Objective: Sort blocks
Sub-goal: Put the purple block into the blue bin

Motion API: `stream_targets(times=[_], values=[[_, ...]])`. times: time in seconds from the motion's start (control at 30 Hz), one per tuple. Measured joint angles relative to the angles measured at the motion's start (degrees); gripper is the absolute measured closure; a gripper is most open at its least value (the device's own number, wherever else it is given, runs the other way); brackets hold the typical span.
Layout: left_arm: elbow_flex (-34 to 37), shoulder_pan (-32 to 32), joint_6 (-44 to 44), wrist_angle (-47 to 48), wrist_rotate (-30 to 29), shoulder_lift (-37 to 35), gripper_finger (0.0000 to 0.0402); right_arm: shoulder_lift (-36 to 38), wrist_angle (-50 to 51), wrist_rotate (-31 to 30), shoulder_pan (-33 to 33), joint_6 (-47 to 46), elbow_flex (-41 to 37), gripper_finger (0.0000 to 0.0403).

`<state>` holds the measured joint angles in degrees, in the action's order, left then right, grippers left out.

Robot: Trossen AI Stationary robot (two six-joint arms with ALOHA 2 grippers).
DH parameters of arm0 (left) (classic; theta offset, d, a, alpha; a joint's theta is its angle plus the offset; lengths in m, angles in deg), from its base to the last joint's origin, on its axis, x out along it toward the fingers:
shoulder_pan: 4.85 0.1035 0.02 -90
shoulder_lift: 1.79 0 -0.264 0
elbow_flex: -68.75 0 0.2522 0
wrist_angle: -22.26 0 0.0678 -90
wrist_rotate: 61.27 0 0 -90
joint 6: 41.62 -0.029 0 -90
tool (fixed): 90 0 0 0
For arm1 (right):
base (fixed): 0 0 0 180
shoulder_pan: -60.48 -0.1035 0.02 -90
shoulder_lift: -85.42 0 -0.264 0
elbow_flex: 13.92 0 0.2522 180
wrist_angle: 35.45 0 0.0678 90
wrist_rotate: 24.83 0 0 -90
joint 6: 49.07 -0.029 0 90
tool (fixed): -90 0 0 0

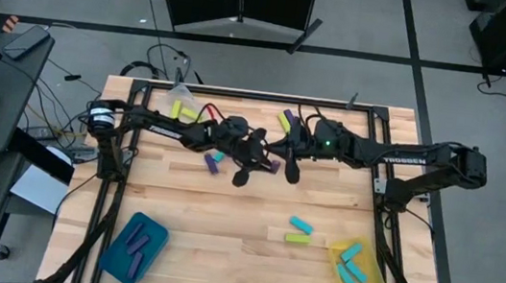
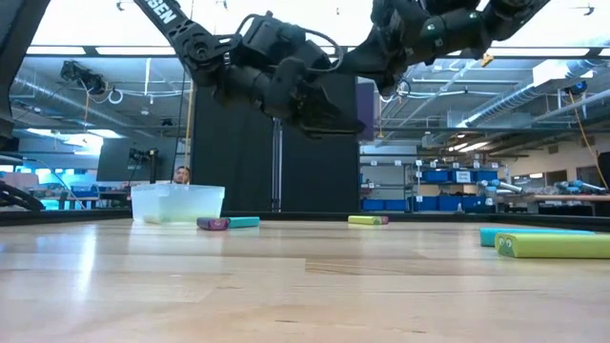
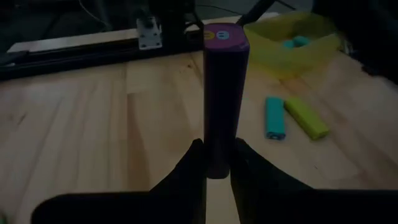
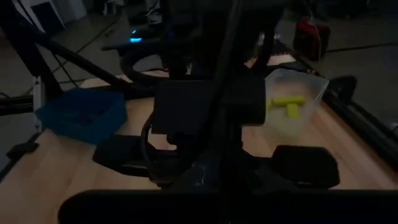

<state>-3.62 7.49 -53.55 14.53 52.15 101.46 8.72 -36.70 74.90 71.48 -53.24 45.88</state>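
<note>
My left gripper point(image 3: 217, 148) is shut on a purple block point(image 3: 225, 93) above the middle of the table point(image 1: 226, 206); in the high view the left gripper point(image 1: 256, 157) and the purple block point(image 1: 270, 166) show there. My right gripper point(image 1: 289, 163) hangs shut close beside it, above the table. A purple and a cyan block point(image 1: 215, 161) lie flat nearby. A cyan block point(image 1: 301, 227) and a yellow-green block point(image 1: 297, 238) lie flat toward the near right. Another yellow-green block point(image 1: 287, 119) lies at the far edge. My left gripper pinches the purple block's lower end point(image 3: 217, 158) between its two fingers. The fingers come from the table's left, slanting slightly down, and lie across the block. The block sticks up from the fingertips, lifted clear of the table.
A yellow tray point(image 1: 360, 271) with cyan blocks stands at the near right and a teal tray point(image 1: 134, 243) with purple blocks at the near left. A clear tray point(image 1: 179, 101) with yellow-green blocks is at the far left. Bare wood lies between the near trays.
</note>
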Motion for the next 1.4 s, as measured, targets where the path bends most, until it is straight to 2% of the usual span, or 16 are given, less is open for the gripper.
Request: stream_targets(times=[0.2,0.4,0.53,0.83,1.0,1.4], values=[[0.02,0.18,0.34,2.25,-8.0,-0.01,0.035,-0.04,-2.12,0.11,-3.32,-1.23,0.02,0.0394],[0.02,0.09,0.71,4.08,-19.59,0.0,0.035,-0.04,-5.86,-4.11,-6.96,-2.29,0.02,0.0394],[0.02,0.02,0.3,4.4,-22.6,0.0,0.035,-0.04,-8.4,-7.05,-8.4,-2.3,0.14,0.0394],[0.04,-1.6,-5.42,9.55,-30.27,0.33,0.035,-0.04,-7.93,-9.2,-8.51,0.06,3.4,0.0394],[0.57,-3.46,-9.35,10.77,-31.29,0.33,0.035,-0.04,-8.33,-12.91,-8.01,0.3,3.41,0.0394],[3.43,-7.63,-13.29,9.35,-31.28,0.35,0.035,-0.07,-11.58,-13.26,-6.52,0.31,3.41,0.0394]])
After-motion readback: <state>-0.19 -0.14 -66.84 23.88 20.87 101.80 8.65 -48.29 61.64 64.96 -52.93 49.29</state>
